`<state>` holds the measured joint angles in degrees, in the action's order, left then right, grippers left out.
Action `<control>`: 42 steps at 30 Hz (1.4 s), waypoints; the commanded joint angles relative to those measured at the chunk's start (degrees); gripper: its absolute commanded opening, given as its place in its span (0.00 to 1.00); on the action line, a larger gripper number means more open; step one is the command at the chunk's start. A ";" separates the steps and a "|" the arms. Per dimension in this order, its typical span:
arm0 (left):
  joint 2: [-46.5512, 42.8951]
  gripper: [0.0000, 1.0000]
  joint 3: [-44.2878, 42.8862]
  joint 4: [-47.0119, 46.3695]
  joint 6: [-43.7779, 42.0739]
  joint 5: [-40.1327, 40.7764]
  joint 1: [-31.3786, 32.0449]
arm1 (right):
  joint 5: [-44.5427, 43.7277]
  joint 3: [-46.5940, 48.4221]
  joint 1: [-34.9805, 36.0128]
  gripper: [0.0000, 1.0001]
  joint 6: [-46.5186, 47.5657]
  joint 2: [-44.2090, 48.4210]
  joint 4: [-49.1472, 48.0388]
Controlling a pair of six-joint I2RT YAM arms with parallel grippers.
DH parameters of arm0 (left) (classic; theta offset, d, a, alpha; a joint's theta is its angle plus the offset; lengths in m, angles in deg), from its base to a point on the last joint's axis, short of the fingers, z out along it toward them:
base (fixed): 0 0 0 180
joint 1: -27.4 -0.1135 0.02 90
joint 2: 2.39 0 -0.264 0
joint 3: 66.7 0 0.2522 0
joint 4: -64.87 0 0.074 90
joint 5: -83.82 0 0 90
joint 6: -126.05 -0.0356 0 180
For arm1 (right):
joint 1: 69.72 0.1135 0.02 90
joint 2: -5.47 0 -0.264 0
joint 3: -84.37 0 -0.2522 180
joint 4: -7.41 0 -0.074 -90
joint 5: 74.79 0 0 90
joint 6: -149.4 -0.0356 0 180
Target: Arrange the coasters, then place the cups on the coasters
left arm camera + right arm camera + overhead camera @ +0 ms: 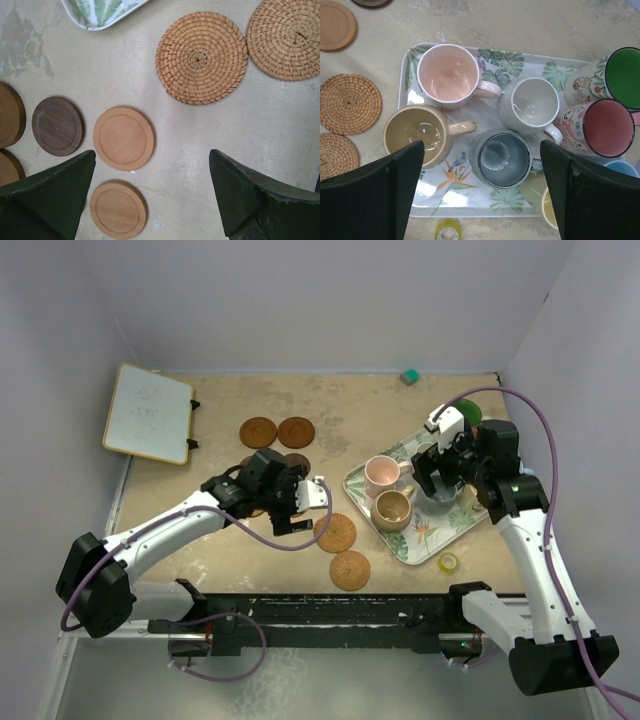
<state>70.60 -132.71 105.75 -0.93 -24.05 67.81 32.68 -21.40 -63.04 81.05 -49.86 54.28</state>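
My left gripper [298, 510] hangs open over bare tabletop, nothing between its fingers. Close by in the left wrist view lie two light wooden coasters [124, 138] [118, 209], a dark one [57, 126] and two woven ones [202, 57] [285, 39]. Two more brown coasters [258, 432] [296, 431] sit farther back. My right gripper [481, 165] is open above the slate cup [504, 157] on the tray. Around it stand the pink cup [449, 75], the tan one [417, 134], grey [535, 102], red [607, 127], green [630, 75], light blue [622, 167] and yellow [552, 205].
The leaf-patterned tray [400, 552] holds all the cups at the right. A small yellow tape roll [449, 561] lies just in front of it. A whiteboard [148, 412] rests at the back left, and a teal block [408, 375] sits by the back wall.
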 commanded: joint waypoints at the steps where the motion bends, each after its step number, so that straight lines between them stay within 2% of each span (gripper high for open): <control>1: 0.62 0.91 0.53 -2.85 -1.84 1.48 2.84 | -0.32 0.18 -0.35 1.00 0.79 0.60 -1.10; 12: 1.52 0.93 0.40 -0.71 -5.40 -1.08 5.07 | -0.51 0.25 -0.35 1.00 0.93 0.82 -1.11; 19: 3.05 0.91 0.58 -0.75 -6.05 1.07 8.80 | -0.52 0.33 -0.44 1.00 0.88 1.16 -1.03; 32: 9.74 0.88 -1.56 -3.40 -9.29 5.67 20.29 | -0.05 0.50 -1.04 1.00 0.77 1.77 -0.95; 38: 14.45 0.84 -5.41 -5.68 -8.12 5.62 20.26 | 0.77 0.44 -1.33 1.00 0.62 1.81 -0.93; 42: 17.19 0.83 -7.06 -7.90 -6.31 3.46 17.48 | 1.20 0.44 -1.34 1.00 0.61 1.70 -0.76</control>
<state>86.10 -135.92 102.34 -8.53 -18.50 87.68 32.71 -21.40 -64.13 81.11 -49.05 54.28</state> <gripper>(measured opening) 0.838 0.998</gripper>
